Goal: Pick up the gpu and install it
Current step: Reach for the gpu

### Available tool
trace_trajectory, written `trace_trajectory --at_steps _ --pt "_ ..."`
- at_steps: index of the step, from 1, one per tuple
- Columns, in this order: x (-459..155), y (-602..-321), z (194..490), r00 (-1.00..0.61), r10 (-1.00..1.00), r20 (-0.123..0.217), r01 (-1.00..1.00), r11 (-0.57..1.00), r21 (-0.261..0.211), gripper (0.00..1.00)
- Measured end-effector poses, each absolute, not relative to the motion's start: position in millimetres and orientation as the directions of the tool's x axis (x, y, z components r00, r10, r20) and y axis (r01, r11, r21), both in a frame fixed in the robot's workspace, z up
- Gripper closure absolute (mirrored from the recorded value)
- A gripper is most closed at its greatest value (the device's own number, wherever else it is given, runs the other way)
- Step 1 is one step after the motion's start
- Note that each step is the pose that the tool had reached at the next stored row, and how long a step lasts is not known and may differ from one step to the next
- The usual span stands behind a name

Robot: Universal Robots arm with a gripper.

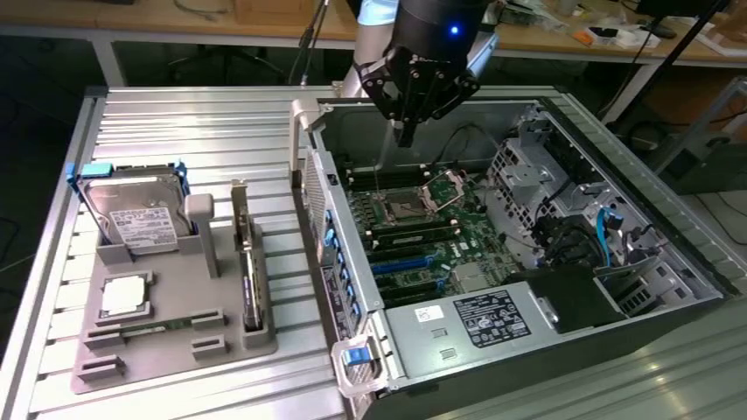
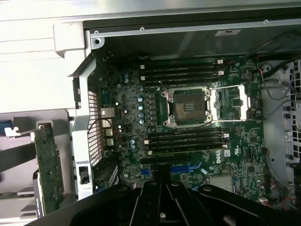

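The end effector (image 1: 405, 133) is hanging from the arm and pointing straight down into the open computer case (image 1: 306, 166), its fingers pressed together and gripping nothing, above the motherboard (image 1: 408, 236) near the empty processor socket (image 1: 411, 206). The gpu (image 1: 247, 262) is standing on edge in a grey holder (image 1: 175, 350), well apart from it toward the exterior view's left, outside the case and beside a hard drive (image 1: 138, 219). Holder and case are resting on a ribbed metal surface (image 1: 175, 122), with wooden workbenches (image 1: 152, 17) running behind.
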State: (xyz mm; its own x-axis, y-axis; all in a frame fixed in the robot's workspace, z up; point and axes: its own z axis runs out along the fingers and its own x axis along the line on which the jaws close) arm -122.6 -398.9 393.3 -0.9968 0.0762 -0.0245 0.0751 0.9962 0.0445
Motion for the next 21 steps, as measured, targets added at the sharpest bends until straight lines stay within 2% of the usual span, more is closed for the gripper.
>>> trace_trajectory --at_steps 21 --pt "-135.6 -399.0 393.3 -0.997 0.076 -0.024 0.075 0.996 0.045 0.89"
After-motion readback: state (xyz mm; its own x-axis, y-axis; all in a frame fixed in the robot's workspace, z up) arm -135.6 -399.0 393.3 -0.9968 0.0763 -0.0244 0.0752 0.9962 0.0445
